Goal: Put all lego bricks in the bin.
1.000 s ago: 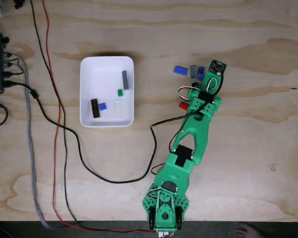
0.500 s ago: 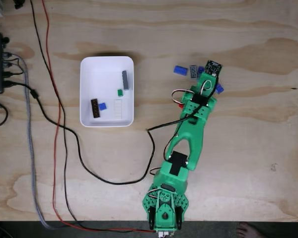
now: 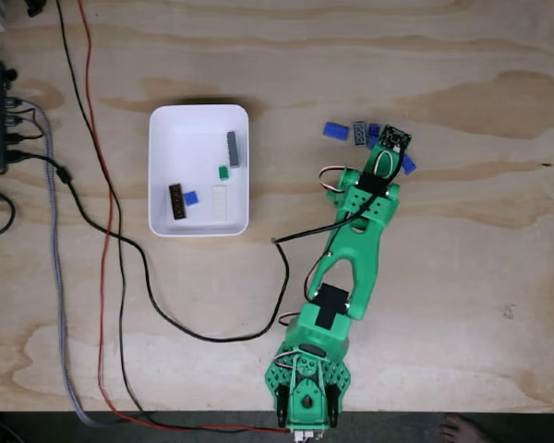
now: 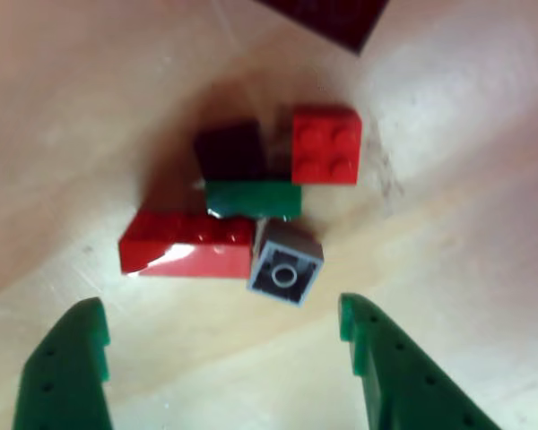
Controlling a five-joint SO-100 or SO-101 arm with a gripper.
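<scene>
Swung the green arm [image 3: 351,245] left over the last second, then pulled the tip back a touch toward the base, per the fixed view. Covered up a red brick that had shown just left of the arm a second earlier. Left the circuit board [image 3: 395,138] at the arm's tip parked over the loose lego bricks on the right of the table [image 3: 462,305]: blue brick [image 3: 334,130], grey brick [image 3: 359,133] and a second blue [image 3: 373,134] just left of the tip, another blue [image 3: 407,164] just right of the arm.

Kept the gripper [image 4: 220,309] spread wide, nothing between the fingers [image 4: 72,358]. In the other view, aimed down at a tight cluster: red square brick [image 4: 325,145], dark brick [image 4: 231,150], green brick [image 4: 253,199], long red brick [image 4: 188,244], small grey brick [image 4: 286,262] nearest the gap. Touched none of them yet.

Left the bin [image 3: 152,171] well apart to the left, unchanged, with five pieces inside: grey [image 3: 233,148], green [image 3: 222,172], brown [image 3: 177,201], blue [image 3: 191,197], white [image 3: 220,201].

Read as lining up for the next pick, probably the small grey brick or the long red one. Risked nudging neighbours, given the packed cluster. Judged the task well short of done, with many bricks left outside.
</scene>
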